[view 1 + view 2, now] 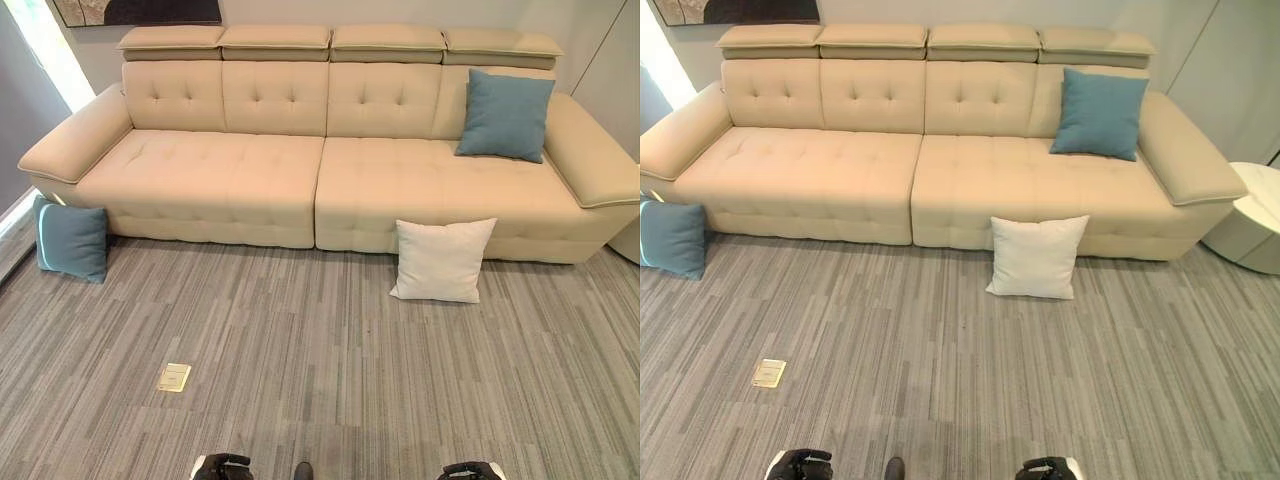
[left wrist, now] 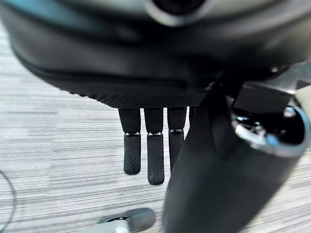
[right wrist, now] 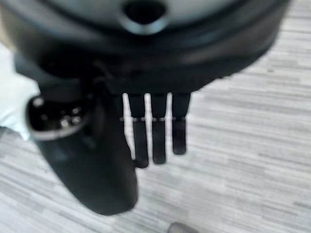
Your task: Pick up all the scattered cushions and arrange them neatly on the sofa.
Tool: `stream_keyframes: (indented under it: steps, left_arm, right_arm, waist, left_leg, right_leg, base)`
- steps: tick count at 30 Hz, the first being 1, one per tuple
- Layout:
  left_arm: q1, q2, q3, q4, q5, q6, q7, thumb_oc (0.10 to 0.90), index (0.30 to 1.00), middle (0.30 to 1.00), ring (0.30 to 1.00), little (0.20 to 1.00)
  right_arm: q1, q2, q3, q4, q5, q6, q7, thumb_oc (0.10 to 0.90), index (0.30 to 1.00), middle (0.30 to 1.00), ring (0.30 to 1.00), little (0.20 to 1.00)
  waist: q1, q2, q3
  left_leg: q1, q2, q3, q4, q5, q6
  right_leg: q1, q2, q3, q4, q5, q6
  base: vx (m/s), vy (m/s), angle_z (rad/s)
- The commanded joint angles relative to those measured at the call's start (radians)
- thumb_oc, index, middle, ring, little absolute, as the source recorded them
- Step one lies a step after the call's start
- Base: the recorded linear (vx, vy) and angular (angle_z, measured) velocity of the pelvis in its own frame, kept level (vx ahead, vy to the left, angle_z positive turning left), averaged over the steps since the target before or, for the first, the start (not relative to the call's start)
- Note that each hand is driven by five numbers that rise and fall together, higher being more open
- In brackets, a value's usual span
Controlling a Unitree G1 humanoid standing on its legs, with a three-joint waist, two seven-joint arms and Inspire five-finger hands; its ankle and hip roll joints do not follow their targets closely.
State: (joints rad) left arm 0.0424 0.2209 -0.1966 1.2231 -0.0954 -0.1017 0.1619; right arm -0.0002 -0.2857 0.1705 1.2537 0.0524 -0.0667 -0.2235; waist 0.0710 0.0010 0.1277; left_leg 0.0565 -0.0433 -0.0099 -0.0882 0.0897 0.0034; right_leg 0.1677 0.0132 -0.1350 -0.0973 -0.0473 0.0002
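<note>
You are on a grey striped carpet [image 1: 330,380] facing a long cream sofa [image 1: 250,170]. Your left hand [image 2: 150,150] and right hand [image 3: 155,131] hang with straight fingers and hold nothing. I think no pickup has begun; next, walk to the sofa. The soft white cushion [image 1: 441,260] leans on its front. One blue cushion [image 1: 71,238] sits by its left end, another blue cushion [image 1: 505,115] on its seat.

**Room bits, non-task**

Grey striped carpet floor [image 1: 330,390] across the whole foreground. Small beige floor plate [image 1: 174,377] set in it, near-left. Framed picture [image 1: 135,11] on the wall, upper left, cut off by the edge. Round white side table [image 1: 1252,217] at far right.
</note>
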Motion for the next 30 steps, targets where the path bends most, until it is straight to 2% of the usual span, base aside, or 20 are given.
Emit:
stream_keyframes:
  steps: [1,10,23,26,27,30]
  left_arm:
    - [-0.059,-0.001,-0.019,0.060,0.050,-0.005,0.017,0.800,0.900,0.900,0.900,0.900]
    - [-0.049,0.002,-0.006,0.080,0.064,0.005,0.032,0.800,0.900,0.900,0.900,0.900]
    - [-0.088,-0.005,-0.036,0.052,0.060,0.011,0.038,0.800,0.900,0.900,0.900,0.900]
    - [-0.111,-0.004,-0.056,0.033,0.059,0.009,0.040,0.800,0.900,0.900,0.900,0.900]
    - [-0.127,-0.002,-0.070,0.024,0.064,0.009,0.042,0.800,0.900,0.900,0.900,0.900]
    - [-0.145,0.002,-0.082,0.020,0.068,0.009,0.044,0.800,0.900,0.900,0.900,0.900]
  right_arm:
    - [-0.035,-0.038,0.035,0.012,-0.016,-0.011,-0.024,0.800,0.900,0.900,0.900,0.900]
    - [-0.052,-0.028,0.041,0.012,-0.014,-0.007,-0.025,0.800,0.900,0.900,0.900,0.900]
    - [-0.061,-0.021,0.041,0.007,-0.012,0.014,-0.030,0.800,0.900,0.900,0.900,0.900]
    - [-0.065,-0.022,0.045,0.003,-0.016,0.021,-0.033,0.800,0.900,0.900,0.900,0.900]
    - [-0.071,-0.024,0.050,0.001,-0.019,0.025,-0.036,0.800,0.900,0.900,0.900,0.900]
    - [-0.082,-0.023,0.062,-0.003,-0.025,0.026,-0.040,0.800,0.900,0.900,0.900,0.900]
  waist:
    - [0.018,-0.018,0.000]
    - [0.018,-0.022,0.000]
    - [0.000,-0.017,0.015]
    - [-0.009,-0.015,0.028]
    - [-0.014,-0.013,0.041]
    - [-0.014,-0.012,0.056]
  left_leg:
    - [0.035,0.012,-0.062,0.001,-0.110,-0.044]
    - [0.032,0.011,-0.058,0.001,-0.110,-0.042]
    - [0.022,-0.001,-0.040,0.001,-0.119,-0.016]
    - [0.001,-0.005,-0.032,0.001,-0.116,-0.006]
    - [-0.012,-0.003,-0.021,0.001,-0.115,-0.001]
    - [-0.023,0.004,0.001,0.001,-0.114,0.001]
  right_leg:
    - [-0.060,-0.087,-0.031,0.010,0.065,0.122]
    - [-0.066,-0.088,-0.028,0.010,0.069,0.121]
    - [-0.092,-0.097,0.008,0.010,0.094,0.128]
    - [-0.142,-0.102,0.023,0.053,0.098,0.132]
    - [-0.188,-0.102,0.024,0.103,0.093,0.136]
    - [-0.233,-0.105,0.007,0.157,0.084,0.140]
  base:
    - [0.00,0.000,0.00]
    - [0.00,0.000,0.00]
    - [-0.01,0.018,-0.07]
    - [-0.08,0.036,-0.28]
    - [-0.12,0.044,-0.50]
    - [-0.08,0.009,-0.58]
